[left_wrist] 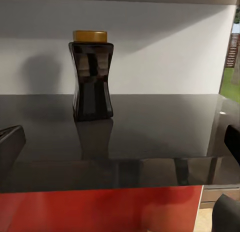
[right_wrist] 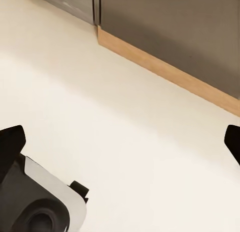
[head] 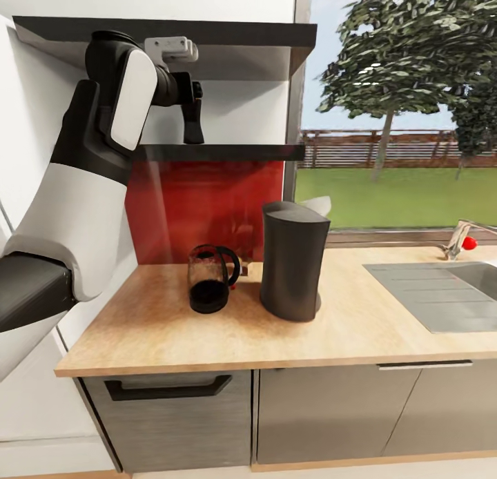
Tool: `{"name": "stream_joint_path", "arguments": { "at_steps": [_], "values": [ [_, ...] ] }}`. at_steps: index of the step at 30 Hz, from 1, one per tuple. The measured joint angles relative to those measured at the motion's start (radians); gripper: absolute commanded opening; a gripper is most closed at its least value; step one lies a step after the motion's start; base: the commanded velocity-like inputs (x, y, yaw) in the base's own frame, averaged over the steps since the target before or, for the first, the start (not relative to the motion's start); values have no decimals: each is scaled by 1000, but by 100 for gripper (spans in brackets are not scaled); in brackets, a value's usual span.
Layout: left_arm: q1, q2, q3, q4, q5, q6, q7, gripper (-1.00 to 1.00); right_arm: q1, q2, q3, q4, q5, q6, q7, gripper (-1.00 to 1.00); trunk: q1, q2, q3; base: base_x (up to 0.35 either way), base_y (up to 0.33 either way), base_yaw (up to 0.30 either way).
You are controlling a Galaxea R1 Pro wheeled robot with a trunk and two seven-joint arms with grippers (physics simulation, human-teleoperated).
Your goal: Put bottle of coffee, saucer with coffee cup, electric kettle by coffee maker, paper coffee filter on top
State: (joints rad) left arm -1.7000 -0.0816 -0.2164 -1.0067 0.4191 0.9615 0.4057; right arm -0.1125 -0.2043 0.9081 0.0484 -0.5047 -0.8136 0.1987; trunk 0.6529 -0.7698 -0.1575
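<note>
1. My left arm (head: 76, 210) is nearest to the camera, and it lifts my left pincer (head: 192, 116) to the kitchen shelf (head: 221, 152).
2. Its fingers stand wide apart and hold nothing.
3. The bottle of coffee (left_wrist: 91, 76) stands upright on the shelf, ahead of this pincer.
4. My right pincer (right_wrist: 120, 142) is also wide, above the floor (right_wrist: 125, 122).
5. On the kitchen countertop (head: 359, 327), the electric kettle (head: 209, 277) stands just beside the coffee maker (head: 293, 258).
</note>
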Motion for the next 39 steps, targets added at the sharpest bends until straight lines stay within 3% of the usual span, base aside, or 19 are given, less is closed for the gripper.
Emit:
{"name": "stream_joint_path", "arguments": {
  "at_steps": [15,20,34,39],
  "values": [
    [0,0,0,-1,0,0,0,100,0,0,-1,0,0,0,0,100,0,0,0,7,0,0],
    [0,0,0,0,0,0,0,100,0,0,-1,0,0,0,0,100,-19,35,16,0,0,0],
    [1,-1,0,11,1,-1,0,100,0,0,-2,0,0,0,0,100,-19,35,16,61,0,0],
    [2,-1,0,13,1,-35,0,100,0,0,-2,0,-1,0,0,100,-19,35,16,77,0,0]
  ]
}}
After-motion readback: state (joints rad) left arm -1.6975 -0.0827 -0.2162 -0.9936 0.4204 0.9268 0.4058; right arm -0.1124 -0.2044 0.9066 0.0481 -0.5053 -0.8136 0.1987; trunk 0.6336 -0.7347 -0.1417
